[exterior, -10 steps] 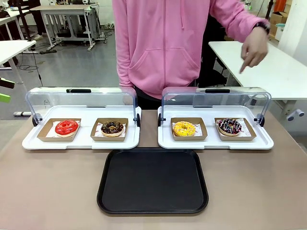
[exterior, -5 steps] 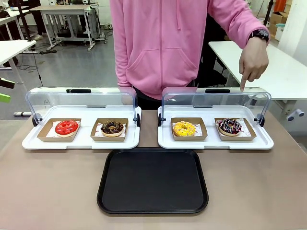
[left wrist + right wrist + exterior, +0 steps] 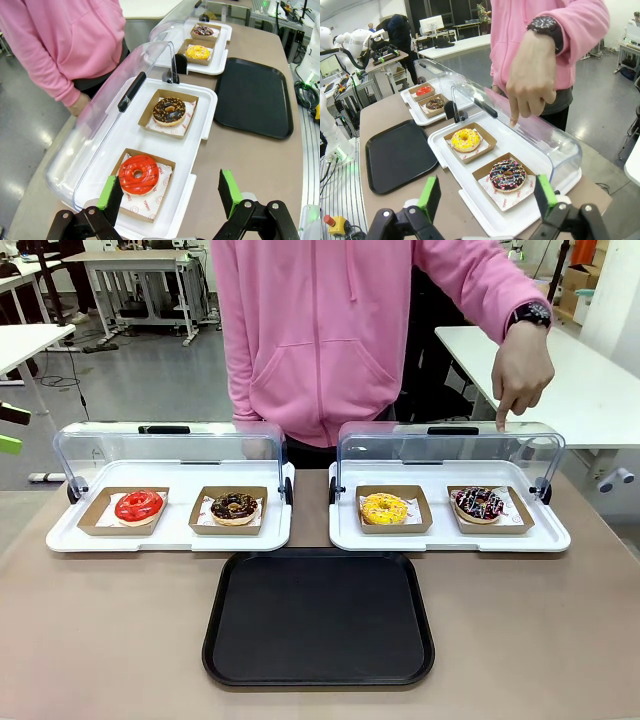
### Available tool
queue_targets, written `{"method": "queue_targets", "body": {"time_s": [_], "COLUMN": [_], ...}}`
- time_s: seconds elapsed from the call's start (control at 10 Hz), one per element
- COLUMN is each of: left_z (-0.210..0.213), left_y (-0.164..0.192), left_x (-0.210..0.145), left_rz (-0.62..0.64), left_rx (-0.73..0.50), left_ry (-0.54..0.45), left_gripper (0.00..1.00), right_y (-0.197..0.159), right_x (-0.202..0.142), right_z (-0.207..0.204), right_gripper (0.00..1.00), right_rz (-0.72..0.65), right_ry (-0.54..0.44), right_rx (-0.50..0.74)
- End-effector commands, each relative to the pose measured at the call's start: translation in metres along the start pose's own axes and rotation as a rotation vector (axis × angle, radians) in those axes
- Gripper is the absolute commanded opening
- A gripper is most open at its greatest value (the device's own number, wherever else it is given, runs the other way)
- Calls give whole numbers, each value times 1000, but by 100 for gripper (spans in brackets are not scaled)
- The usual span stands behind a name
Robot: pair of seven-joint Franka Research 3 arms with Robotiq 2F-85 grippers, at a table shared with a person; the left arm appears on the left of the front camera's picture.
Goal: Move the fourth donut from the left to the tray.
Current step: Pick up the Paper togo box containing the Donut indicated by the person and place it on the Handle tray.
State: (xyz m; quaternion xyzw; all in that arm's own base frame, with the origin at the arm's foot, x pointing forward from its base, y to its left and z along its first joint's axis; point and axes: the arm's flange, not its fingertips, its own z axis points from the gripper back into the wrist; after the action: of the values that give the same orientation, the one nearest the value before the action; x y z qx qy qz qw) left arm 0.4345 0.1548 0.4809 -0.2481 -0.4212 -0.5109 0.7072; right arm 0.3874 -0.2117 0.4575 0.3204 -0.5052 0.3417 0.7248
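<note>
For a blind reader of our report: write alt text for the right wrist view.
A person's hand points down at the clear lid behind a sprinkled chocolate donut, which sits beside a yellow donut in a white display tray. The open right gripper frames the bottom edge, and an empty black tray lies to the picture's left.
</note>
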Motion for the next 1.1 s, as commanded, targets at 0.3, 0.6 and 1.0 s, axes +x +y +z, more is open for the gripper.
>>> {"method": "queue_targets", "body": {"time_s": [0.3, 0.6, 1.0], "left_z": [2, 2, 2], "left_y": [0, 0, 0], "left_x": [3, 3, 3], "left_rz": [7, 7, 7], "left_rx": [-5, -5, -5], "left_ry": [9, 9, 9], "left_gripper": [100, 100, 100], "right_y": [1, 1, 0], "right_x": [3, 3, 0], "right_z": [0, 0, 0], "right_gripper": [100, 100, 100], "right_rz": [-4, -4, 0], "right_ry": [-6, -6, 0], "right_rx": [1, 1, 0]}}
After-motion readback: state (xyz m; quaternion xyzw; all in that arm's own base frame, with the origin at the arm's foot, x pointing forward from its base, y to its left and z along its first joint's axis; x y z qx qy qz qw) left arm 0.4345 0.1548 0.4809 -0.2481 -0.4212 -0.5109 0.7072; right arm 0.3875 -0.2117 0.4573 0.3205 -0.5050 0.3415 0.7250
